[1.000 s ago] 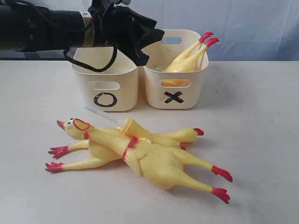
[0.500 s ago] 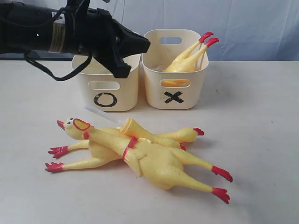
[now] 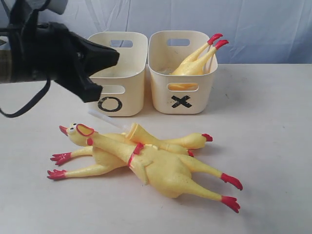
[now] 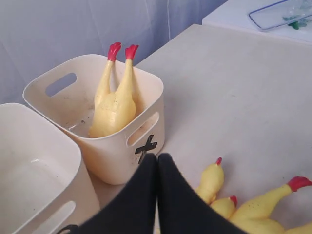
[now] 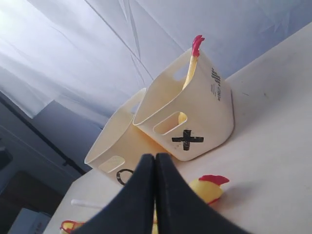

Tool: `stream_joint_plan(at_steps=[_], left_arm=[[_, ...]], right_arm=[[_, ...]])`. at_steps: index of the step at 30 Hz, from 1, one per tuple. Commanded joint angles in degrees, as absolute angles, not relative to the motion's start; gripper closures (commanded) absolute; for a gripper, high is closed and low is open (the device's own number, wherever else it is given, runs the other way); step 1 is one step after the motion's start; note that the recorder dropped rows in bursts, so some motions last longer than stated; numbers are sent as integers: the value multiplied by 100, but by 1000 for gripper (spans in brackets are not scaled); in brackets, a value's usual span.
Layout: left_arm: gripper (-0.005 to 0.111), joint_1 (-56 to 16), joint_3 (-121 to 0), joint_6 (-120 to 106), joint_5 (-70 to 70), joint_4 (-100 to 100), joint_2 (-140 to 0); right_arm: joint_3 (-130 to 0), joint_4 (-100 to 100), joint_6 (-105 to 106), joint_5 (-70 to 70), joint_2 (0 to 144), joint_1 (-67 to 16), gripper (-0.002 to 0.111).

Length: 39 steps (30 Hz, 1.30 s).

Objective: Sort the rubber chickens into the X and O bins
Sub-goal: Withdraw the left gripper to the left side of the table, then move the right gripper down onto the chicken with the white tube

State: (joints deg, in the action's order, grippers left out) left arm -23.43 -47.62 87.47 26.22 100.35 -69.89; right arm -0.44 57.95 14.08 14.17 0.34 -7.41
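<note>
Exterior view, table (image 3: 273, 146): a wide pale surface. The two bins sit at the far middle and the loose chickens lie at the near middle.
Left gripper (image 4: 157, 161): the jaws are pressed together on nothing. It hangs at the left, above the table, near the O bin.
Right gripper (image 5: 155, 161): closed and empty, well above the table. It is out of the exterior view.
Step in hand: likely reaching for the next chicken. Open the jaws before you descend. Take the top bird across a narrow part, such as the neck. Lift straight up so the one beneath is not dragged. Each bird looks longer than a bin, so lower it end first.
O bin (image 3: 119, 73): the left of the pair, and nothing shows inside it.
X bin (image 3: 183, 73): on the right, just beside the O bin. It holds one chicken in the bin (image 3: 192, 63), head down, with red feet over the far right rim.
Loose chickens (image 3: 161, 168): crossed in a pile. The top one has its head to the left and its feet near right. You cannot tell the exact count.
White stick (image 3: 105, 119): lies between the O bin and the pile.
</note>
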Motion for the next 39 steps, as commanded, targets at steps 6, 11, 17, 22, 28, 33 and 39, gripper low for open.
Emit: stream_joint_plan(at_steps=[6,11,17,22,28,33,39], left_arm=[[107,-2351,-3566,9000,2419,9995,-5414],[107,-2351,-2909,9122,2466,9995,-4643],[107,-2351,-1803,9316,2402,9995,-3803],[107,-2351,-1718,9316,2416,9995,-3771],[107,-2351,-1718,9316,2574,9995,-3771],[107,-2351,-1718,9316,2574,9995,-3771],[107,-2351,-1718,9316,2654,9995,-3771]], right_arm=[[0,6189,1579,1813,0,-750,109],[-94,6337,1759,2225,0,-750,109],[-924,6349,2607,2378,207,-750,109],[-1675,6349,3757,2882,1573,-750,109],[-3241,5811,4393,3632,3800,-750,109],[-3846,5680,4706,3880,4884,-750,109],[-4344,5523,5613,4181,5972,-750,109]])
